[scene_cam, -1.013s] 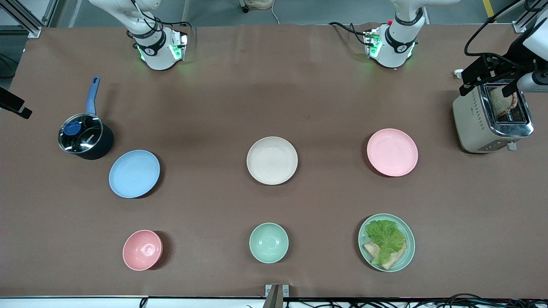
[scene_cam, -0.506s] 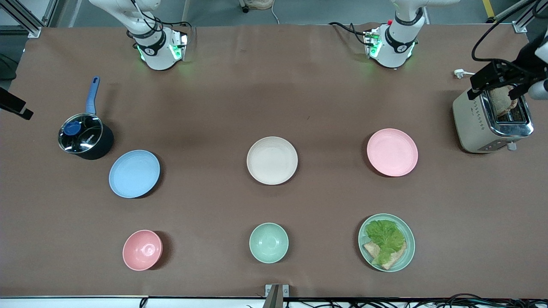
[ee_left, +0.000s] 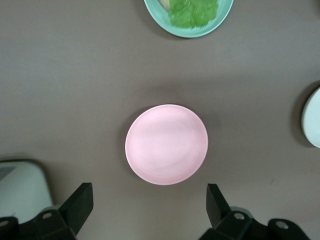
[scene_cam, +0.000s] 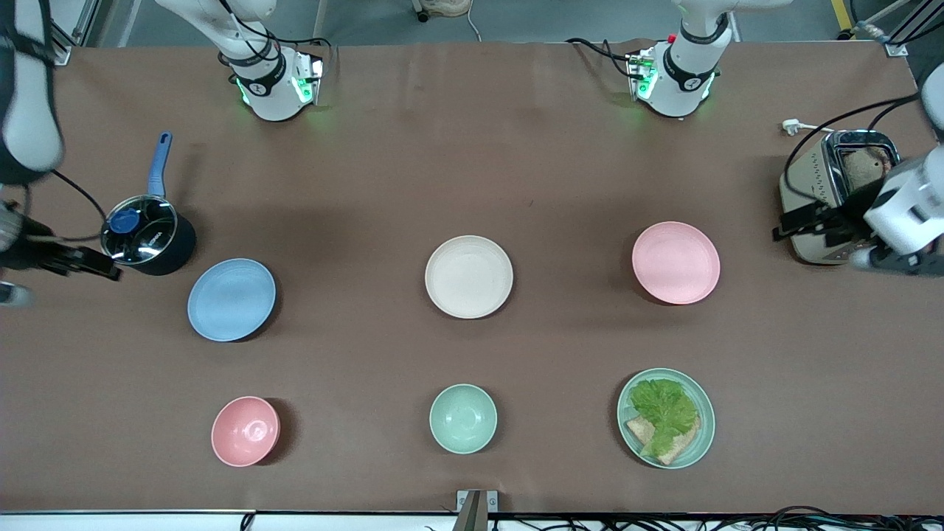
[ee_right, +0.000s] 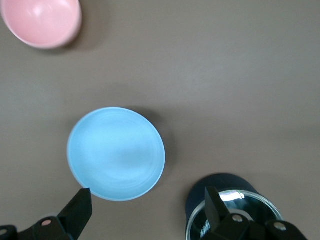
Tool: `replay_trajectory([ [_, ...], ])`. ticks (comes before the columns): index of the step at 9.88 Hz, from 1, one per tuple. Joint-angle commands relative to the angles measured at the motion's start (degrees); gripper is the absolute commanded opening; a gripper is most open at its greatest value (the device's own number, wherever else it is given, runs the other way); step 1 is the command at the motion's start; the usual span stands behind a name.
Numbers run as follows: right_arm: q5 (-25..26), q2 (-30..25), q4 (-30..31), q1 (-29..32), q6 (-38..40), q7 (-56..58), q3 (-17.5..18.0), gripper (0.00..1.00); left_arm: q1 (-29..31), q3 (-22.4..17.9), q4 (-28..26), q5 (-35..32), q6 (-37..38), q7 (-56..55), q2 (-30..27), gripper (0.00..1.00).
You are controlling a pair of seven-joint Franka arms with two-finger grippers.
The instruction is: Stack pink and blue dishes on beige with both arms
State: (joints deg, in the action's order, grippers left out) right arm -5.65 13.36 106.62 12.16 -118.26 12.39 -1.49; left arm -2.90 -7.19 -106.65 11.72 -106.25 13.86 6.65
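While pink plate (scene_cam: 675, 262), blue plate (scene_cam: 231, 299) lie flat, rim-up | L end effector (ee_left: 150, 210) wide | R end effector (ee_right: 148, 212) wide

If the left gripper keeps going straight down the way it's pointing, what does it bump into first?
Probably bare table beside the pink plate. The open left gripper points down just off the plate's rim, though depth is unclear.

A robot lab staged with kitchenware.

Two arm bases (scene_cam: 276, 85) with green status lights are bolted along the top of the brown-covered table (scene_cam: 472, 162); aluminium framing (scene_cam: 44, 33) fills the upper left corner, and loose cables (scene_cam: 737, 520) run along the bottom edge.
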Motion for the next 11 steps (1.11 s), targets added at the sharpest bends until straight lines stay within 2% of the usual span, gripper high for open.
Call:
replay_trajectory([
  [1,-8.2,8.0,0.6,4.9,-5.3,13.2,0.8,1.00,-0.4,-0.6,-6.6,1.5,-6.3,4.1,5.8,1.00],
  [2,-12.3,11.0,0.6,5.9,-5.9,16.9,0.8,1.00,-0.4,-0.6,-6.6,1.6,-6.6,4.1,9.4,0.93],
  [4,-21.2,13.6,2.4,6.7,-7.0,24.8,0.8,1.00,0.0,-0.7,-7.6,1.7,-8.8,4.2,14.9,0.78],
  [6,-23.3,13.9,6.2,6.1,-12.6,26.3,1.0,0.99,0.8,-0.7,-12.4,2.2,-19.0,7.1,17.6,0.77],
  [7,-24.7,15.2,6.6,6.4,-13.7,29.0,1.0,0.94,1.3,-0.7,-12.8,4.9,-19.9,9.7,19.3,0.73],
  [8,-27.5,16.3,6.8,6.2,-14.0,30.7,1.0,0.86,1.3,-0.7,-12.9,8.2,-19.9,10.8,20.4,0.67],
  [9,-27.9,16.5,6.8,6.0,-14.0,31.0,1.0,0.77,1.3,-0.7,-13.0,9.5,-19.9,11.0,21.0,0.60],
  [11,-28.0,17.3,6.9,6.4,-14.0,31.0,1.0,0.59,1.6,-0.7,-13.5,10.6,-19.9,11.1,21.0,0.15],
])
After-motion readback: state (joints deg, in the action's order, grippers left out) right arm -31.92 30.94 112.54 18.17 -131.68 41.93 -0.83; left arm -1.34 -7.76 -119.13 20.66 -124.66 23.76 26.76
